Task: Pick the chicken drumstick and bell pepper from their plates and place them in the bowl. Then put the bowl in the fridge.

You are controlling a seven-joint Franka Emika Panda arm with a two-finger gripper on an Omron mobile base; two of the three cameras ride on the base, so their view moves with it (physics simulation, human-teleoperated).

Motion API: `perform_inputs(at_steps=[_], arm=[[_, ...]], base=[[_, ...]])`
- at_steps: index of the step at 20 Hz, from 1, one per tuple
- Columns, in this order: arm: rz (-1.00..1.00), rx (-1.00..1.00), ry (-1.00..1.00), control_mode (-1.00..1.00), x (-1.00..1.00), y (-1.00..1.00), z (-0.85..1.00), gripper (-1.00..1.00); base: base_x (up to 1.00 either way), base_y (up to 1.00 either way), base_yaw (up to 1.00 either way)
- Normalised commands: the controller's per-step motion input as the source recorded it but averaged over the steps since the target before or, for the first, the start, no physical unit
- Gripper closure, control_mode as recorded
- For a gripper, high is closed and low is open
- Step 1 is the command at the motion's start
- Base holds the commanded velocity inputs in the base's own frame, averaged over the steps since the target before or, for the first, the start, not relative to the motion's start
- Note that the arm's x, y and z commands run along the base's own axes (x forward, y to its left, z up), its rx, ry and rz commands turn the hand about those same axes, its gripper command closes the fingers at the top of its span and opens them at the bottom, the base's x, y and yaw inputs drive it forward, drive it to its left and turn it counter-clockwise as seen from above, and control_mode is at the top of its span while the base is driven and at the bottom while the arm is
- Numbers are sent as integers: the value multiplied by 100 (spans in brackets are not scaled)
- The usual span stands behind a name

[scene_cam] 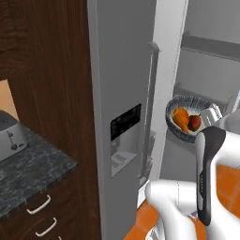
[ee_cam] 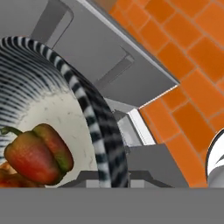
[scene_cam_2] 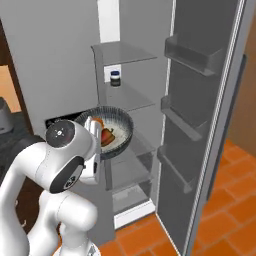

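Robot's white arm [scene_cam_2: 60, 165] rises nearest, before the tall grey fridge [scene_cam_2: 140, 100] with its door open. Its gripper [scene_cam_2: 95, 131] is clamped on the rim of the round, striped bowl [scene_cam_2: 120, 125], held level at the smooth shelves. Inside lie the tapered orange-brown drumstick [scene_cam: 181, 118] and glossy red pepper [ee_cam: 37, 153].

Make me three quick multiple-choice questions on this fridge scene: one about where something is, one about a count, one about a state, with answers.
1. Where is the small dark jar?
A. on a fridge shelf
B. in the bowl
C. on the floor

2. How many foods lie in the bowl?
A. one
B. two
C. four

3. The right fridge door is:
A. closed
B. missing
C. open

Answers:
1 A, it stands on an upper shelf.
2 B, the chicken drumstick and bell pepper.
3 C, swung wide, its inner racks showing.
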Motion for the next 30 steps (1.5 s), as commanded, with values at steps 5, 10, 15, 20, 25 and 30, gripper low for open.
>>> perform_inputs(at_steps=[5, 10, 15, 20, 25, 30], arm=[[0, 0, 0, 100, 0, 0, 0, 100], [0, 0, 0, 100, 0, 0, 0, 100], [0, 0, 0, 100, 0, 0, 0, 100], [0, 0, 0, 100, 0, 0, 0, 100], [0, 0, 0, 100, 0, 0, 0, 100], [0, 0, 0, 100, 0, 0, 0, 100]], base=[[25, -79, 44], [49, -62, 41], [59, -15, 29], [81, -2, 11], [60, -41, 14], [36, -53, 19]])
